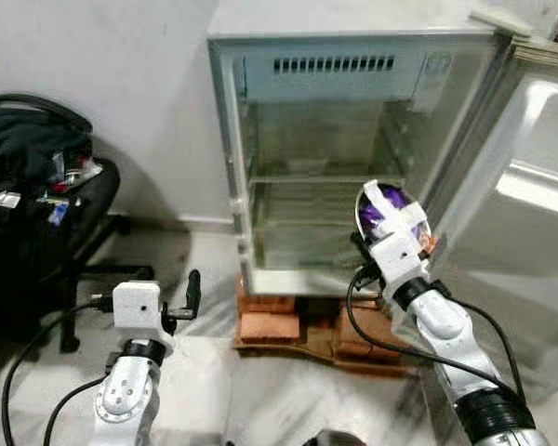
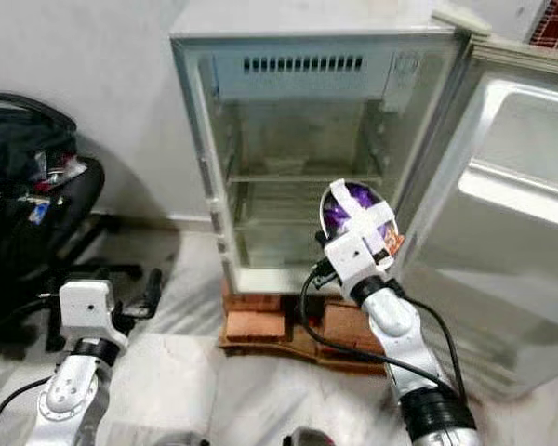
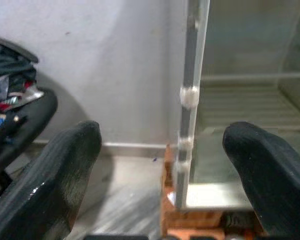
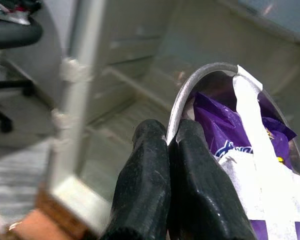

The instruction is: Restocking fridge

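Before the open fridge [image 1: 353, 149], the right gripper [image 4: 167, 145] was raised at the level of the lower shelf, its two black fingers pinched tight on the thin metal rim of a steel bowl [image 1: 365, 216]. Bowl was held tilted nearly on edge, mouth facing the robot, just outside the fridge's lower compartment. Contents: purple packets [image 4: 225, 135] with some white print, held in by crossed strips of white tape [image 4: 255, 130] running over the bowl's mouth; a small orange patch showed at the bowl's lower right edge in the head views.

Fridge interior: pale, with a glass shelf [image 1: 325, 178] across the middle and a vent grille at the top; door [image 1: 530, 204] swung wide to the robot's right. Cabinet stood on red bricks [image 1: 270, 325].

Left gripper [image 1: 192, 295] hung low, near the floor left of the fridge, fingers spread apart and holding nothing. A black office chair [image 1: 37, 204] piled with dark items stood against the wall further left.
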